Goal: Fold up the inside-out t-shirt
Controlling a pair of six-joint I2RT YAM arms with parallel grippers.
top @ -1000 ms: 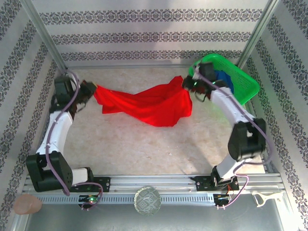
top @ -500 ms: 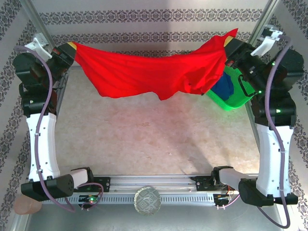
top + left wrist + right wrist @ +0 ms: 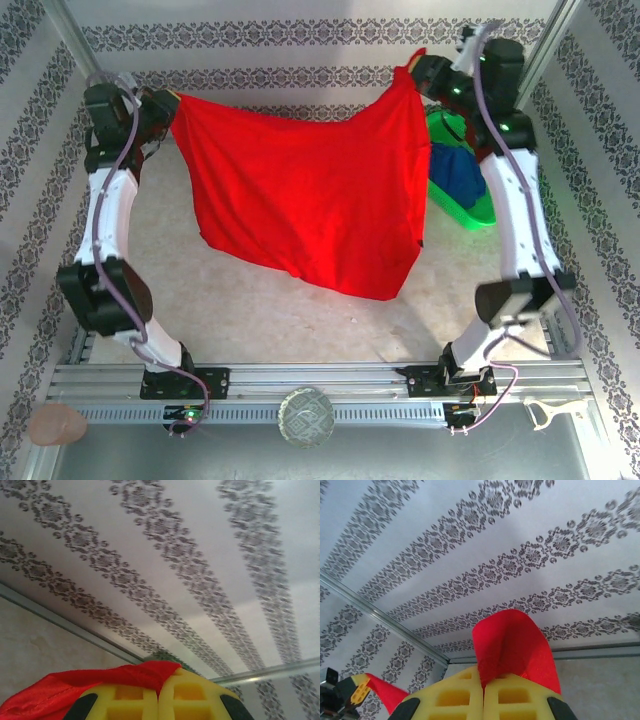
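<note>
The red inside-out t-shirt [image 3: 305,195] hangs spread in the air between both raised arms, its lower edge drooping toward the table. My left gripper [image 3: 172,103] is shut on its left top corner. In the left wrist view red cloth [image 3: 107,680] is pinched between the closed yellow fingers [image 3: 125,700]. My right gripper [image 3: 418,70] is shut on the right top corner. A red flap [image 3: 512,650] sticks up from the closed yellow fingers [image 3: 515,700] in the right wrist view.
A green basket [image 3: 480,212] holding a dark blue garment [image 3: 458,172] stands at the right, just beside the hanging shirt. Patterned walls close in the back and sides. Bare beige table [image 3: 250,310] lies under and in front of the shirt.
Both arms lifted the shirt off the table and held it high; since half a second ago the grippers drew closer together and the shirt now hangs longer and flatter.
</note>
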